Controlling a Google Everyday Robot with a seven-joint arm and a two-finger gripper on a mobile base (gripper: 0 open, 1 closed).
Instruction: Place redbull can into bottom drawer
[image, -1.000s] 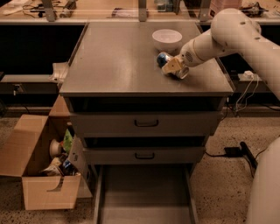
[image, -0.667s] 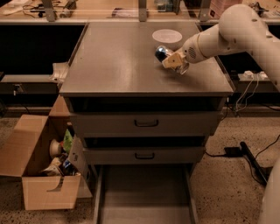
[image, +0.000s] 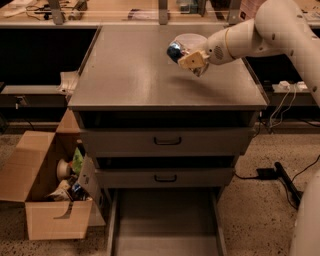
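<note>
The redbull can (image: 174, 51), blue and shiny, is held in my gripper (image: 191, 60), which is shut on it. The can is lifted just above the grey cabinet top (image: 135, 75), in front of the white bowl (image: 194, 38), which it partly hides. My white arm reaches in from the upper right. The bottom drawer (image: 165, 222) is pulled open at floor level, straight below the cabinet front, and its flat grey floor is bare. The gripper and can are well above and behind the drawer.
Two upper grey drawers (image: 167, 141) with dark handles are closed. An open cardboard box (image: 47, 192) with clutter stands on the floor at the left of the cabinet. Cables and a plug (image: 270, 172) lie on the floor at the right.
The gripper has lifted the can off the cabinet top and moved it a little to the left, in front of the bowl.
</note>
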